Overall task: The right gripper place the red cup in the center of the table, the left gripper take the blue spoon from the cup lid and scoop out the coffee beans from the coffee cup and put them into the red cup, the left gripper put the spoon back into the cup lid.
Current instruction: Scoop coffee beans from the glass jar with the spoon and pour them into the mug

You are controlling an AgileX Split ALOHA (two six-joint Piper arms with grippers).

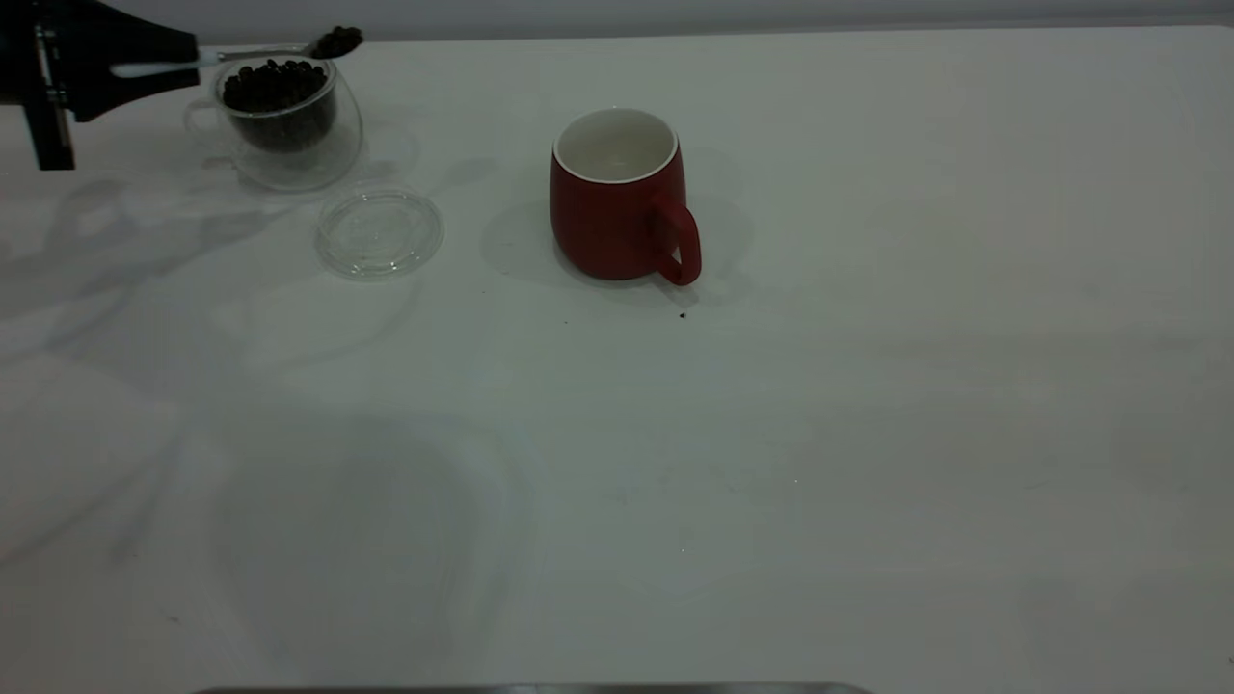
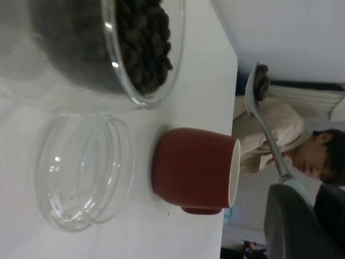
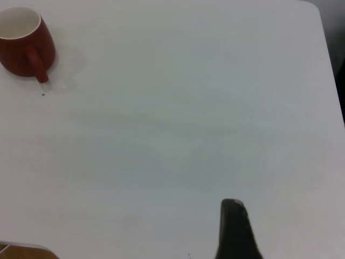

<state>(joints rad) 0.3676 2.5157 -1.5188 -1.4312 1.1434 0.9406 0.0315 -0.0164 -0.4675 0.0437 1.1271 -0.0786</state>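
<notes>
The left gripper is at the far left of the exterior view, raised above the table, its fingers pinched on the pale handle of the blue spoon. The spoon sticks out level from the fingertips, and its bowl carries a small heap of coffee beans. Directly under the shank is the coffee cup, still well filled with beans; the loaded bowl hangs over the cup's rim on the side away from the gripper. Just beyond the cup, nearer the camera, the cup lid lies flat on the table, apart from the cup. Farther out in the direction the spoon points stands the red cup, upright, white inside, handle to the right and toward the camera. A dark speck lies near its handle.

In the left wrist view a person is in the background.

One finger of the right gripper shows over bare table, well away from the red cup; how far it is spread cannot be told.
</notes>
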